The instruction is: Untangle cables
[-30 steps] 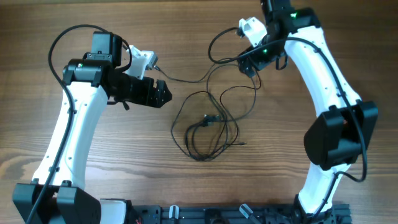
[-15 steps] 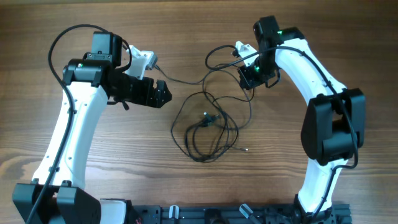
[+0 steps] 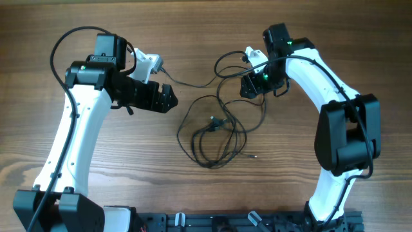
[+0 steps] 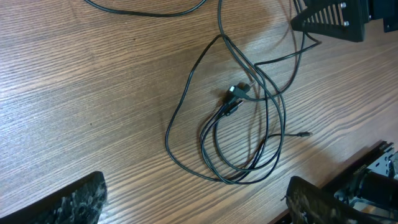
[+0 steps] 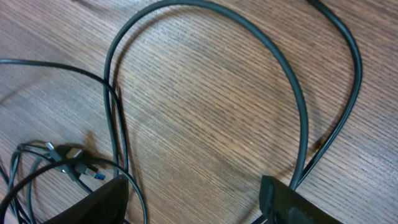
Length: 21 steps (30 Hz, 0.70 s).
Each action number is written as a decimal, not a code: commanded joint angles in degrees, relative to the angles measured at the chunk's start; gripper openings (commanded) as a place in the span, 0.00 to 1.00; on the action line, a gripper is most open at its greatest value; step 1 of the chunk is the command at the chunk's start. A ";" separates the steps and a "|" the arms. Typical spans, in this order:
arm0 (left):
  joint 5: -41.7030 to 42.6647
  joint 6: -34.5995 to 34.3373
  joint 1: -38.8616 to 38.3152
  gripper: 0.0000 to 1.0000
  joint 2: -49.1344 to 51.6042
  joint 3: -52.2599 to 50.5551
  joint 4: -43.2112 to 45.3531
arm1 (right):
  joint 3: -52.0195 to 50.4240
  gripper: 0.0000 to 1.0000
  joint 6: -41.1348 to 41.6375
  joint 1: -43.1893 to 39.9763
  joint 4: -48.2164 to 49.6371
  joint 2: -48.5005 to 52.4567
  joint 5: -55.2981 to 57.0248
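The cables [image 3: 215, 132] are thin black cords lying in loose tangled loops on the wooden table's middle, with small plug ends [image 3: 217, 124] bunched inside the loops. One strand runs up to a loop [image 3: 225, 59] beside the right arm. My left gripper [image 3: 168, 96] is open and empty, left of the tangle. In the left wrist view the loops [image 4: 239, 99] lie ahead of its spread fingers [image 4: 196, 199]. My right gripper [image 3: 248, 87] is open, low over the upper loop. In the right wrist view a cord [image 5: 249, 25] arcs between its fingers [image 5: 196, 202], and the plugs [image 5: 68, 163] lie at the left.
A black rail [image 3: 225, 222] runs along the table's front edge between the two arm bases. A thicker black robot cable [image 3: 64, 45] loops off the left arm. Bare wood surrounds the tangle.
My right arm has swung from the back right down and left, bringing its gripper low over the upper loop. The left arm has not moved. The tangle has shifted only slightly.
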 commanded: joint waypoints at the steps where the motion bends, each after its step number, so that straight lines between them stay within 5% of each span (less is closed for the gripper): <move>1: 0.35 0.87 0.13 0.94 0.48 -0.07 -0.02 | -0.46 0.71 1.70 0.20 2.01 -1.14 -0.70; 8: 0.31 0.87 0.13 0.96 0.48 -0.07 -0.09 | 0.15 0.96 -31.06 0.20 -2.64 -1.18 -17.05; 13: 0.28 0.90 0.15 0.97 0.48 -0.07 -1.03 | 7.61 0.98 -27.04 0.20 -7.13 -2.91 -17.22; 17: 0.28 0.90 0.15 0.98 0.48 -0.07 -1.31 | 7.41 1.00 -20.68 0.20 -22.97 -4.33 -13.11; 21: 0.28 0.90 0.15 0.98 0.48 -0.07 -1.40 | 1.99 1.00 -19.12 0.20 -16.37 -3.93 -12.85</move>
